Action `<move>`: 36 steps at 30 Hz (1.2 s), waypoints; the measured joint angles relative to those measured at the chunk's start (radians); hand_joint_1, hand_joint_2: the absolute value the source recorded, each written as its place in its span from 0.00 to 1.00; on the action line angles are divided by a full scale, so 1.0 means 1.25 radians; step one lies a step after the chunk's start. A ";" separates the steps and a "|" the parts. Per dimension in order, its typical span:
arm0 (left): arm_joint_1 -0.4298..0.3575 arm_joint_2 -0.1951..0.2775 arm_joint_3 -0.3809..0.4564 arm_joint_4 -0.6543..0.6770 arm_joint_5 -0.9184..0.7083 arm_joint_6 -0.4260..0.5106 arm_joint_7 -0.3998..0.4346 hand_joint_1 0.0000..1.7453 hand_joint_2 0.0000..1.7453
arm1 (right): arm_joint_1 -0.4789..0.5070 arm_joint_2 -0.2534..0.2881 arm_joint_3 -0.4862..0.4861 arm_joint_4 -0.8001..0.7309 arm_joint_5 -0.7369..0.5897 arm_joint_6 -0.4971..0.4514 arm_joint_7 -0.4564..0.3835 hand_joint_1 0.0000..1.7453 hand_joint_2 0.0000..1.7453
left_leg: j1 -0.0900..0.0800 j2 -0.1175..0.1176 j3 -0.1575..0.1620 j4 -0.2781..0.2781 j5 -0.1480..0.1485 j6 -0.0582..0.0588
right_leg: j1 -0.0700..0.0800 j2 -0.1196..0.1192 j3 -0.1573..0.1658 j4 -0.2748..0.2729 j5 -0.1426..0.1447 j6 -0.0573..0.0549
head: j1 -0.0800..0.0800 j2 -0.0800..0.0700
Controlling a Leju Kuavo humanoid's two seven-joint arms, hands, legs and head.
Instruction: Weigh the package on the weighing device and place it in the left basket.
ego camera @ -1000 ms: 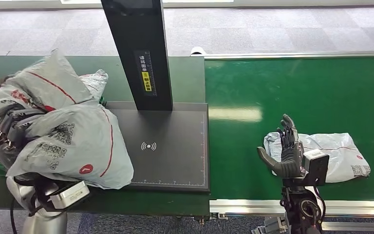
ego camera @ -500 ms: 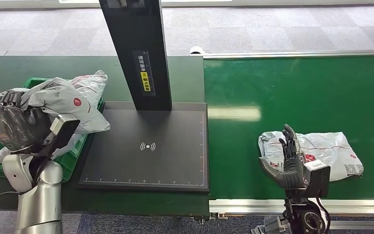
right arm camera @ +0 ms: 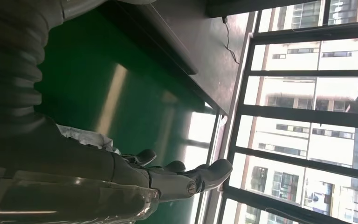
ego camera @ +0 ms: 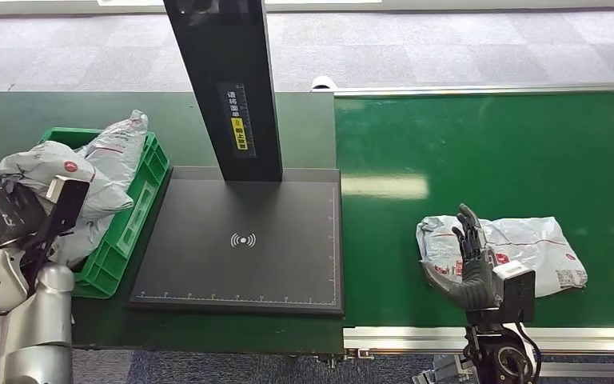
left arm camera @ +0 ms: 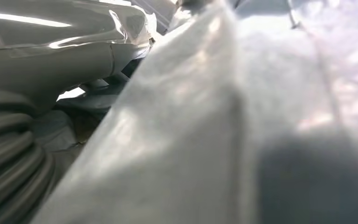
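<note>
Green belting [ego camera: 488, 136] covers the widest stretch we see, running off to our right beside the darker green table [ego camera: 304, 120]. Next in size comes the weighing device [ego camera: 240, 240], a flat black platform with a white wireless mark at its middle and a tall black post [ego camera: 224, 88] rising from its far edge, a yellow label on the post's face. Nothing lies on the platform.

Left of the platform sits the green basket [ego camera: 132, 224], its slotted wall just beside the platform's edge. We see the package [ego camera: 56, 180] in it: a grey, crinkled plastic mailer bag with thin red lines and a small red round mark, bulging and creased, heaped with another grey bag [ego camera: 120, 144] whose tip sticks up above the far rim. In our left wrist view the grey film [left arm camera: 214, 116] looms close and blurred, glossy where light strikes it.

Our left hand [ego camera: 0, 212] is at the basket's near-left side, wrapped in the grey plastic, fingers closed on the package.

On the belt lies a second grey mailer [ego camera: 520, 248], flatter, with red marks and printed labels. Our right hand [ego camera: 468, 260] stands upright just in front of its left end, fingers spread and holding nothing; whether it touches the bag we cannot tell.
</note>
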 joint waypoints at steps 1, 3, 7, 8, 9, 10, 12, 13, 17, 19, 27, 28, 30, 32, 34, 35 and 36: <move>-0.005 0.005 0.001 0.016 -0.002 0.000 0.003 0.79 1.00 | -0.001 0.000 0.000 0.000 0.000 0.000 0.000 0.00 1.00 | 0.000 0.000 0.000 0.000 0.000 0.000 | 0.000 0.000 0.000 0.000 0.000 0.000 | 0.000 0.000; -0.012 0.012 0.002 0.038 -0.003 0.000 0.005 0.72 1.00 | -0.002 0.000 0.000 0.000 0.000 0.000 0.000 0.00 1.00 | 0.000 0.000 0.000 0.000 0.000 0.000 | 0.000 0.000 0.000 0.000 0.000 0.000 | 0.000 0.000; -0.026 0.021 0.005 0.071 -0.012 0.000 0.019 0.10 0.00 | -0.002 0.000 0.000 0.000 0.001 0.002 0.000 0.00 1.00 | 0.000 0.000 0.000 0.000 0.000 0.000 | 0.000 0.000 0.000 0.000 0.000 0.000 | 0.000 0.000; -0.030 0.023 0.005 0.083 -0.019 -0.001 0.029 0.02 0.00 | -0.003 0.000 0.000 0.000 0.001 0.003 0.001 0.00 1.00 | 0.000 0.000 0.000 0.000 0.000 0.000 | 0.000 0.000 0.000 0.000 0.000 0.000 | 0.000 0.000; -0.036 0.024 0.005 0.097 -0.028 -0.002 0.040 0.00 0.00 | -0.003 0.000 0.000 0.000 0.002 0.004 0.002 0.00 1.00 | 0.000 0.000 0.000 0.000 0.000 0.000 | 0.000 0.000 0.000 0.000 0.000 0.000 | 0.000 0.000; -0.041 0.026 0.003 0.111 -0.038 -0.005 0.050 0.00 0.00 | -0.003 0.000 0.000 0.000 0.002 0.005 0.003 0.00 1.00 | 0.000 0.000 0.000 0.000 0.000 0.000 | 0.000 0.000 0.000 0.000 0.000 0.000 | 0.000 0.000; -0.052 0.028 -0.003 0.138 -0.051 -0.011 0.060 0.00 0.00 | -0.005 0.000 0.000 0.000 0.005 0.008 0.006 0.00 1.00 | 0.000 -0.001 0.000 0.000 0.000 0.000 | 0.000 0.000 0.000 0.000 0.000 0.000 | 0.000 0.000; -0.057 0.029 -0.008 0.150 -0.052 -0.012 0.062 0.00 0.00 | -0.005 0.000 0.000 0.000 0.005 0.009 0.007 0.00 1.00 | 0.000 -0.001 0.000 0.000 0.000 0.000 | 0.000 -0.001 0.000 0.000 0.000 0.000 | 0.000 0.000; -0.069 0.028 -0.024 0.181 -0.049 -0.012 0.062 0.00 0.00 | -0.006 0.000 0.000 0.000 0.008 0.010 0.010 0.00 1.00 | 0.000 -0.001 0.001 0.000 0.000 0.000 | 0.000 -0.001 0.001 0.000 0.000 0.000 | 0.000 0.000; -0.070 0.028 -0.029 0.187 -0.041 -0.010 0.056 0.00 0.00 | -0.006 0.000 0.000 0.000 0.009 0.011 0.011 0.00 1.00 | 0.000 -0.001 0.001 0.000 0.000 0.000 | 0.000 -0.001 0.001 0.000 0.000 0.000 | 0.000 0.000; -0.038 -0.026 -0.003 0.046 0.040 0.002 -0.184 0.00 0.00 | -0.004 0.000 0.000 0.000 0.011 0.009 0.001 0.00 1.00 | 0.000 -0.001 -0.001 0.000 0.000 0.000 | 0.000 0.000 0.000 0.000 0.000 0.000 | 0.000 0.000; -0.038 -0.035 0.005 0.027 0.045 0.003 -0.199 0.00 0.00 | -0.004 0.000 0.000 0.000 0.011 0.009 0.000 0.00 1.00 | 0.000 -0.001 0.000 0.000 0.000 0.000 | 0.000 0.000 0.000 0.000 0.000 0.000 | 0.000 0.000; -0.036 -0.049 0.018 -0.002 0.052 0.003 -0.212 0.00 0.00 | -0.003 -0.001 0.000 0.000 0.011 0.008 -0.001 0.00 1.00 | 0.000 -0.001 0.000 0.000 0.000 0.000 | 0.000 0.000 0.000 0.000 0.000 0.000 | 0.000 0.000; -0.036 -0.065 0.035 -0.030 0.077 0.004 -0.264 0.00 0.25 | -0.003 -0.001 0.000 0.000 0.010 0.007 -0.002 0.00 1.00 | 0.000 -0.001 0.000 0.000 0.000 0.000 | 0.000 0.000 0.000 0.000 0.000 0.000 | 0.000 0.000; -0.036 -0.089 0.061 -0.071 0.122 0.004 -0.358 0.00 0.75 | -0.004 -0.001 0.000 0.000 0.008 0.004 -0.004 0.00 1.00 | 0.000 -0.001 0.000 0.000 0.000 0.000 | 0.000 0.000 0.000 0.000 0.000 0.000 | 0.000 0.000; -0.034 -0.102 0.071 -0.098 0.145 0.004 -0.396 0.00 1.00 | -0.005 -0.001 0.000 0.001 0.006 0.003 -0.006 0.00 1.00 | 0.000 -0.001 0.000 0.000 0.000 0.000 | 0.000 0.000 0.000 0.000 0.000 0.000 | 0.000 0.000; -0.031 -0.115 0.078 -0.132 0.166 0.005 -0.417 0.00 1.00 | -0.006 -0.001 0.001 0.001 0.003 0.001 -0.010 0.00 1.00 | 0.000 -0.001 0.000 0.000 0.000 0.000 | 0.000 0.000 0.000 0.000 0.000 0.000 | 0.000 0.000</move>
